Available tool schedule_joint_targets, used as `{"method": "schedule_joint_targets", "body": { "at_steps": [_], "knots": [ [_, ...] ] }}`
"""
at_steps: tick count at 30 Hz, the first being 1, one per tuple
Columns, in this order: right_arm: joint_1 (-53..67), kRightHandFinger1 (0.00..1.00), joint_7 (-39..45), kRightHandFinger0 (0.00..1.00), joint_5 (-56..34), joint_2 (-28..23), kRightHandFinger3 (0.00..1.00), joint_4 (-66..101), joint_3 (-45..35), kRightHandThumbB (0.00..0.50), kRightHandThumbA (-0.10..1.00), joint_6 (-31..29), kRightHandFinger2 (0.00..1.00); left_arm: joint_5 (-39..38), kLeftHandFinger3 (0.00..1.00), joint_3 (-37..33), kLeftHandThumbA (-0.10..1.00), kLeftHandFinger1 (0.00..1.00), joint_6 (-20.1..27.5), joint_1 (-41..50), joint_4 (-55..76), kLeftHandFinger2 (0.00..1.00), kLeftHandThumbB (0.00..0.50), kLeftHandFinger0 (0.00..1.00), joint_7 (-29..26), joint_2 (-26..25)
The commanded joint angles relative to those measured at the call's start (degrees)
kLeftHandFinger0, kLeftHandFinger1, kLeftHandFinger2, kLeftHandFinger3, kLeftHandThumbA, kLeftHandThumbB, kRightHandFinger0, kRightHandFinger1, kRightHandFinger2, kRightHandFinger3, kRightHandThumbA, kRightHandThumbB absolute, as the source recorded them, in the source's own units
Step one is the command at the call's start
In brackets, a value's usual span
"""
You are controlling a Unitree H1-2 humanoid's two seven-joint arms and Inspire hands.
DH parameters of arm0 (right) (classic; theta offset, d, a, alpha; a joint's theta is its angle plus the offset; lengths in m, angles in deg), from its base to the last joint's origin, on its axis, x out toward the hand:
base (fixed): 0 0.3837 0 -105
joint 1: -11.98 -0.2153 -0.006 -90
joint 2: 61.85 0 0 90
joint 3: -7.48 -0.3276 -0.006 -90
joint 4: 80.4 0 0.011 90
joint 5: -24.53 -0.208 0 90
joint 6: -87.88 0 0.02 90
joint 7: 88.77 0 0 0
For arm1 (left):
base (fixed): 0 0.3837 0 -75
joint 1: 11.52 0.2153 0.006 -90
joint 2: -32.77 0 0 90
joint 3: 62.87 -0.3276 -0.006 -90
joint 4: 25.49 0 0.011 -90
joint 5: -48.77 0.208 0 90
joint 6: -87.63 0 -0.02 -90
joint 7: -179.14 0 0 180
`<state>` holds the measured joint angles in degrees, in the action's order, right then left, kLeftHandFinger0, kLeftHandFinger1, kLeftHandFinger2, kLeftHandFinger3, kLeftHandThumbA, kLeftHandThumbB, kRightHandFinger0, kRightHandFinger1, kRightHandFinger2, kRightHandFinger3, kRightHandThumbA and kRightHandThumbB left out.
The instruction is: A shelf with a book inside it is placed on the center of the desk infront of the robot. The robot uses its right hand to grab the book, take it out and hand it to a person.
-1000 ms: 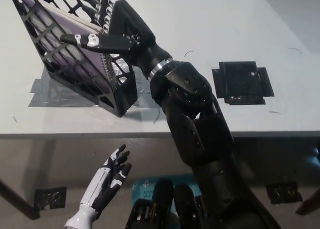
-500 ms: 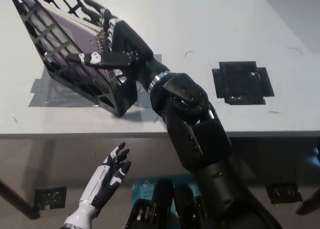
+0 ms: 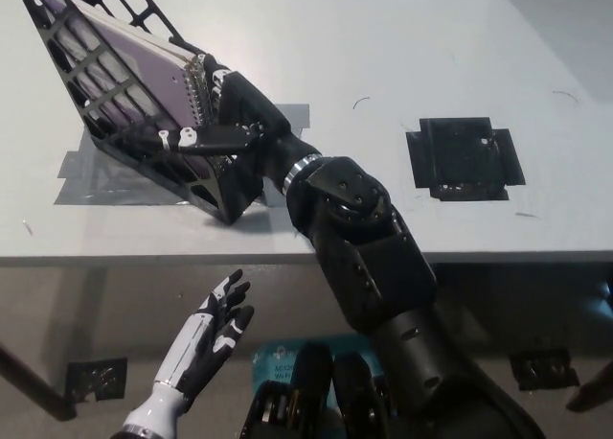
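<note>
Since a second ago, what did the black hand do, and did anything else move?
The black right hand slid down the open side of the shelf, from near its top to lower down beside the book. Whether it grips the book yet, I cannot tell. The shelf, the book and the desk stayed put. The white left hand stayed open below the desk edge.

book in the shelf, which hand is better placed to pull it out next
The right hand: it is already at the open end of the shelf, its fingers around the spiral edge of the book. The left hand hangs open below the desk edge, away from it.
</note>
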<state>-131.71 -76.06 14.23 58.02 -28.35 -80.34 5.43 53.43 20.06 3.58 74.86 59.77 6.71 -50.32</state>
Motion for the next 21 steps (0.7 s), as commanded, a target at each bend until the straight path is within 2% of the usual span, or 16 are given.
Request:
{"method": "schedule_joint_targets", "body": {
  "at_steps": [1, 3, 8, 14, 17, 21],
  "knots": [
    [-4.7, 1.0, 0.6, 1.0, 1.3, 0.5, 1.0, -1.5, 1.1, 0.302, 1.0, -5.8, 1.0, -0.3, 1.0, -0.1, 0.85, 1.0, 0.9, -1.1, 1.2, 1.0, 0.273, 1.0, 0.8, -0.3],
    [-5.2, 1.0, 0.6, 1.0, 1.6, 0.7, 1.0, -2.8, 1.2, 0.326, 1.0, -6.4, 1.0, -0.2, 1.0, -0.1, 0.84, 1.0, 1.0, -1.1, 1.2, 1.0, 0.262, 1.0, 0.9, -0.3],
    [-6.0, 1.0, 0.6, 1.0, 1.4, 1.1, 1.0, -4.4, 0.9, 0.316, 1.0, -7.0, 1.0, -0.1, 1.0, -0.2, 0.84, 1.0, 1.1, -1.3, 1.1, 1.0, 0.262, 1.0, 1.1, -0.4],
    [-7.4, 1.0, -0.2, 1.0, 1.9, 1.3, 1.0, -6.2, 0.8, 0.338, 1.0, -6.4, 1.0, 0.3, 1.0, -0.2, 0.86, 1.0, 0.9, -1.4, 1.1, 1.0, 0.257, 1.0, 1.0, -0.5],
    [-8.3, 1.0, 0.0, 1.0, 2.2, 1.2, 1.0, -7.0, 0.8, 0.326, 1.0, -6.4, 1.0, 0.0, 1.0, -0.2, 0.86, 1.0, 1.0, -1.7, 1.1, 1.0, 0.257, 1.0, 1.2, -0.6],
    [-9.6, 1.0, -0.3, 1.0, 3.4, 0.9, 1.0, -8.2, 1.4, 0.349, 1.0, -7.0, 1.0, 0.6, 1.0, -0.3, 0.86, 1.0, 0.7, -2.0, 1.2, 1.0, 0.255, 1.0, 1.0, -0.7]
  ]
}}
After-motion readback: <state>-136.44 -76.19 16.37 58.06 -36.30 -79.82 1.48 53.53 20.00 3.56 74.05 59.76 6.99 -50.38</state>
